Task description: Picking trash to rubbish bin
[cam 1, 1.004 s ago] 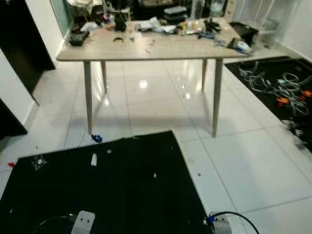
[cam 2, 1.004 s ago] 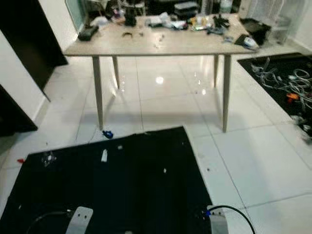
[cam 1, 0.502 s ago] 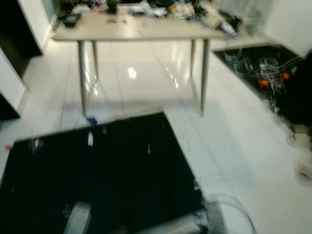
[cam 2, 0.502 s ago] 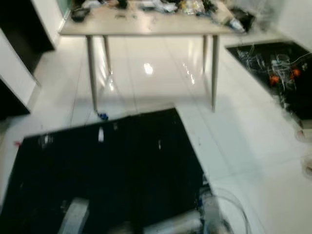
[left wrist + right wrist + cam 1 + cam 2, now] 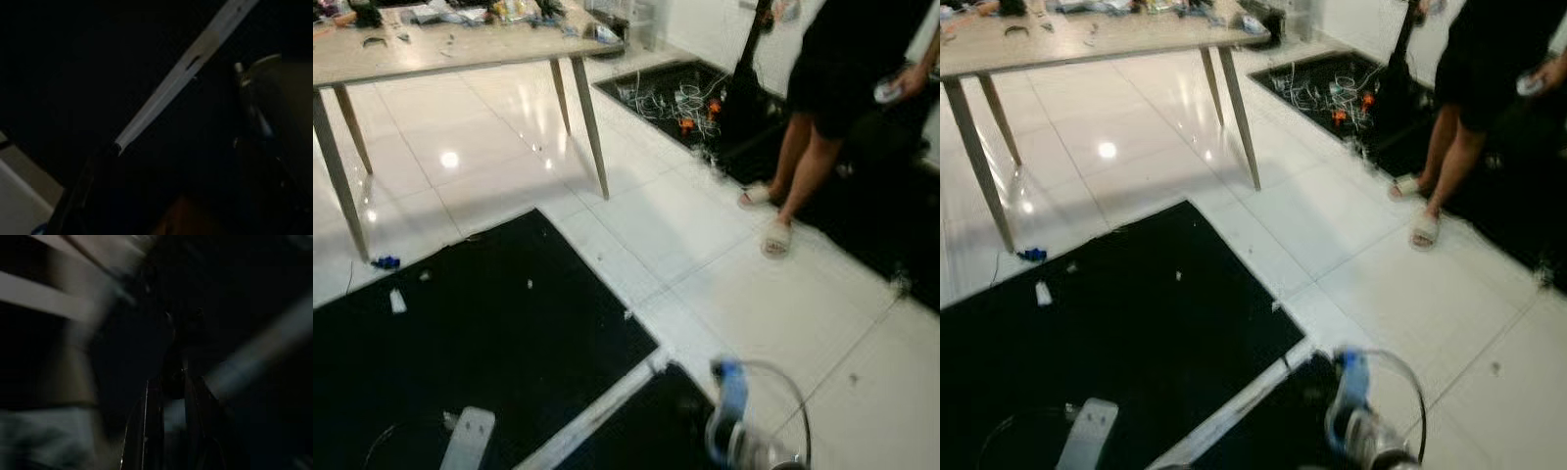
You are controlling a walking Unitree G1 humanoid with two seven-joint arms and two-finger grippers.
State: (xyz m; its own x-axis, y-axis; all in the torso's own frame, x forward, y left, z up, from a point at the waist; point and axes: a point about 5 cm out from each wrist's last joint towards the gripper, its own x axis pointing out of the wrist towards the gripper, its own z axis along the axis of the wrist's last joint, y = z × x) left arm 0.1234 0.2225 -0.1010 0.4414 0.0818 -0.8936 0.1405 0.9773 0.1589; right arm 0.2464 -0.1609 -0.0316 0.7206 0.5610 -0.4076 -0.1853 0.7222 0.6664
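Small trash lies on a black floor mat (image 5: 509, 333). A white scrap (image 5: 397, 301) sits near the mat's far left. A blue scrap (image 5: 384, 261) lies on the white tiles beside a table leg, and a tiny white bit (image 5: 530, 285) lies mid-mat. My left arm (image 5: 468, 443) hangs low over the mat at the bottom of the eye views. My right arm (image 5: 732, 441) hangs low too, blurred, with a looped cable, above the mat's near edge. Both wrist views are very dark. The left wrist view shows a pale strip (image 5: 186, 83) across black.
A wooden table (image 5: 460, 49) with clutter on top stands at the far left. A person (image 5: 822, 108) in slippers stands on the right, beside a second black mat holding a tangle of cables (image 5: 675, 98). White tiles lie between the two mats.
The camera has swung to the right. The table, the trash and the cable mat have slid left in the picture, and the person has come into view.
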